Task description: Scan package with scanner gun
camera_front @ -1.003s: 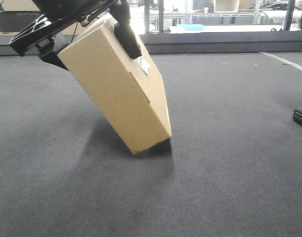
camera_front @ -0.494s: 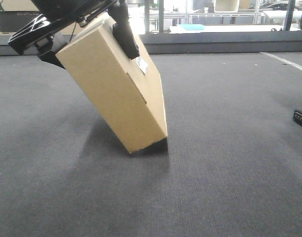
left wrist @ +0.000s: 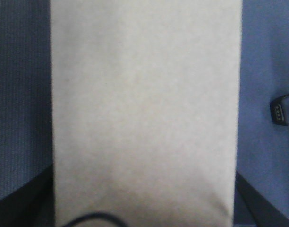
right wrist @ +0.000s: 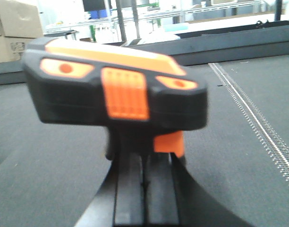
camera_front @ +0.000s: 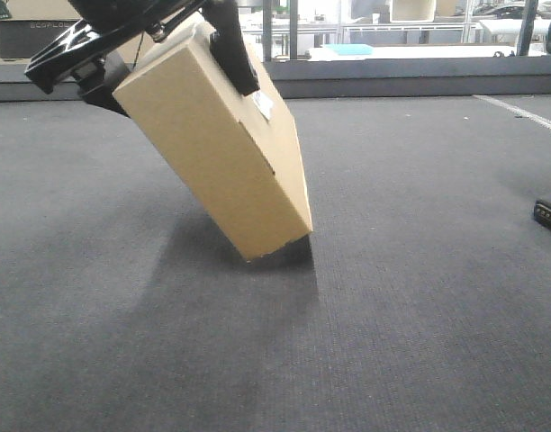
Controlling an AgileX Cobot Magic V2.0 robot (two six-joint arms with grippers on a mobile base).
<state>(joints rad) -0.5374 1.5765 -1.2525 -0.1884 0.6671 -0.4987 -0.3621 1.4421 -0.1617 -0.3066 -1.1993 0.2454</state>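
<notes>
The package (camera_front: 217, 148), a tan cardboard box with a small white label (camera_front: 263, 105) on its right face, hangs tilted with its lower corner just above the grey carpet. My left gripper (camera_front: 172, 90) is shut on its upper end, one black finger (camera_front: 232, 49) lying across the labelled face. In the left wrist view the package (left wrist: 144, 109) fills the middle of the frame. The scanner gun (right wrist: 116, 90), black with orange buttons, sits blurred and close in the right wrist view. My right gripper (right wrist: 144, 161) is shut on it from below.
Grey carpet (camera_front: 392, 315) covers the floor. A small black part (camera_front: 550, 214) shows at the right edge of the front view and again as a black part (left wrist: 280, 109) in the left wrist view. A low dark ledge (camera_front: 401, 76) and stacked cardboard boxes (right wrist: 17, 28) stand at the back.
The package has lifted slightly and shifted a little right in my left gripper, its lower corner rising off the carpet. The black part at the right edge has stayed put.
</notes>
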